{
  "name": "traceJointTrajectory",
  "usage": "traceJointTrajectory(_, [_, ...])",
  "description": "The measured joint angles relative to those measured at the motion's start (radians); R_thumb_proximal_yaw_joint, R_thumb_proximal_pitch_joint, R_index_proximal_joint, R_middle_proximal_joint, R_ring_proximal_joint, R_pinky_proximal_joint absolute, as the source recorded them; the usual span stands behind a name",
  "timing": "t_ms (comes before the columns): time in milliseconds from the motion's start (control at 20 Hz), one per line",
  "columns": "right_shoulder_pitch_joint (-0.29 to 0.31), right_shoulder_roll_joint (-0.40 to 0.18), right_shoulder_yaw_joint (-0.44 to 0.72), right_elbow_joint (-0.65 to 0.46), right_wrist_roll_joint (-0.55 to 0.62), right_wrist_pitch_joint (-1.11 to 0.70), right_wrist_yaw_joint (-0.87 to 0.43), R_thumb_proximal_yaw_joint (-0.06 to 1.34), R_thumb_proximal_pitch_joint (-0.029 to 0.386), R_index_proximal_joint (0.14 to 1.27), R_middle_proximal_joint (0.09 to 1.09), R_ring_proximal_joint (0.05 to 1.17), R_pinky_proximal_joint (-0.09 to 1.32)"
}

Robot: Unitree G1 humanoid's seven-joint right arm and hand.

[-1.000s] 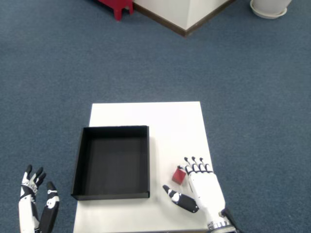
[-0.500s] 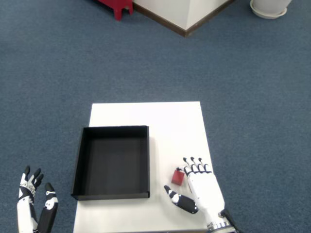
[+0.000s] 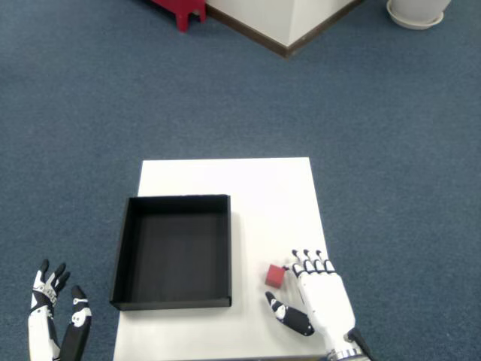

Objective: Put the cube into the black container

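Cube sits on the white table, just right of the black container and outside it. From the head view we see our right hand beside the cube, fingers spread, grasping nothing.

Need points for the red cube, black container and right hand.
red cube (image 3: 275, 276), head view, middle of its top face.
black container (image 3: 228, 248), head view, on its right wall.
right hand (image 3: 322, 297), head view, back of the hand.
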Motion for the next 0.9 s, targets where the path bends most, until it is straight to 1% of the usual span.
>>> traceJointTrajectory(450, [-0.001, -0.001, -0.002, 0.018, 0.001, 0.0, 0.014, 0.54, 0.063, 0.46, 0.19, 0.18, 0.0])
traceJointTrajectory(900, [0.002, 0.0, -0.008, 0.025, 0.001, 0.0, 0.017, 0.58, 0.079, 0.46, 0.18, 0.19, 0.0])
